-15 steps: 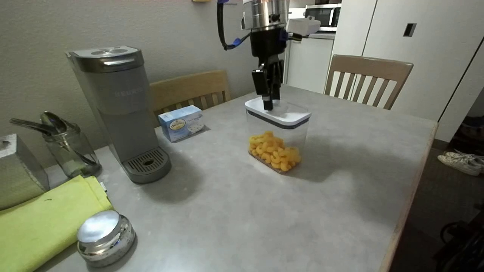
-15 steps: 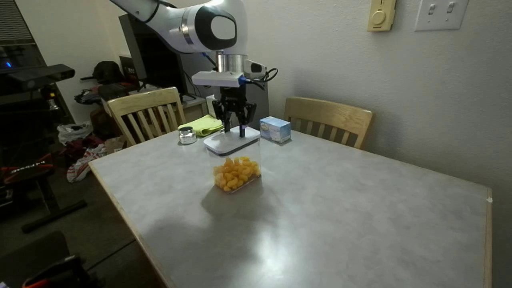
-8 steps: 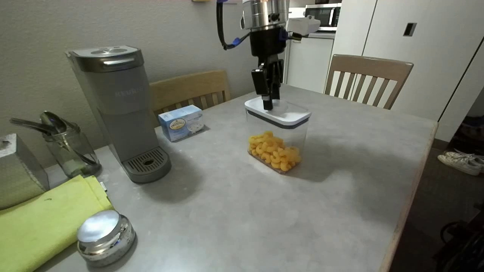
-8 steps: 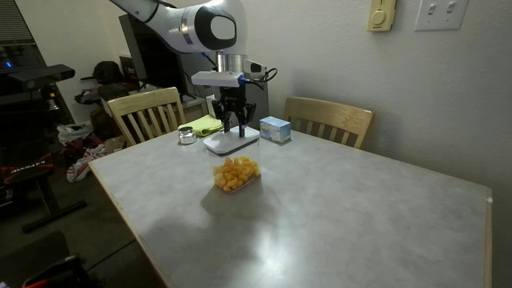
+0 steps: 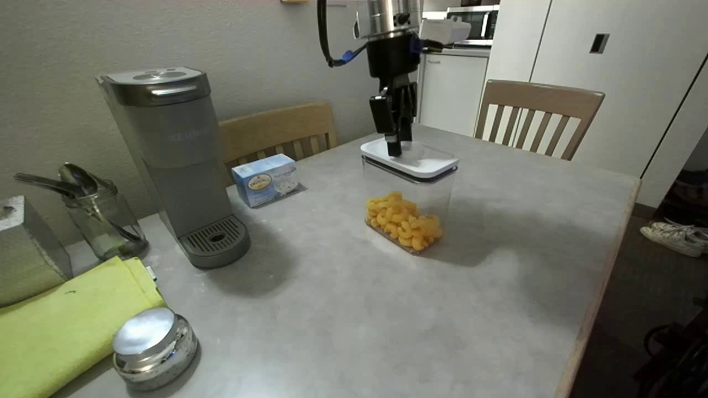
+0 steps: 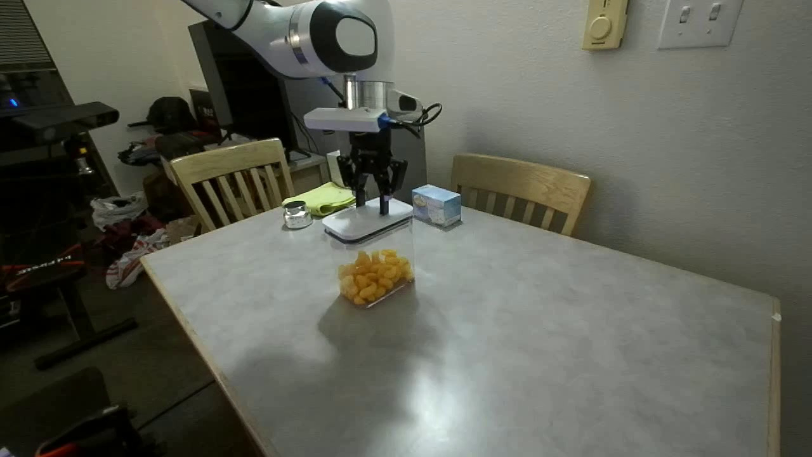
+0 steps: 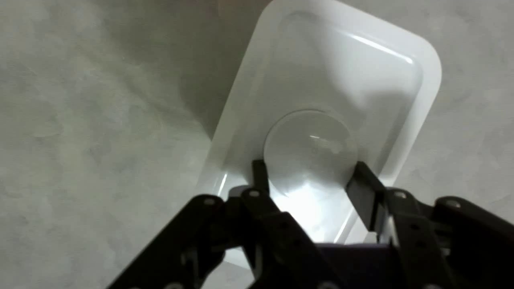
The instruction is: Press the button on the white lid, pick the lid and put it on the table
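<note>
Pinching the button (image 7: pixel 311 145) in my gripper (image 7: pixel 309 165), I judge this the pick: next, raise the lid (image 6: pixel 365 223) level above the tub (image 5: pixel 427 193).

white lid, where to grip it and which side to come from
By its round button, I'd say, coming straight down from above and pinching from both sides. The button sits mid-lid and seems to stand proud, while the white lid lies about level and spreads past both fingertips of the gripper, which appears to hold the button just so.
</note>
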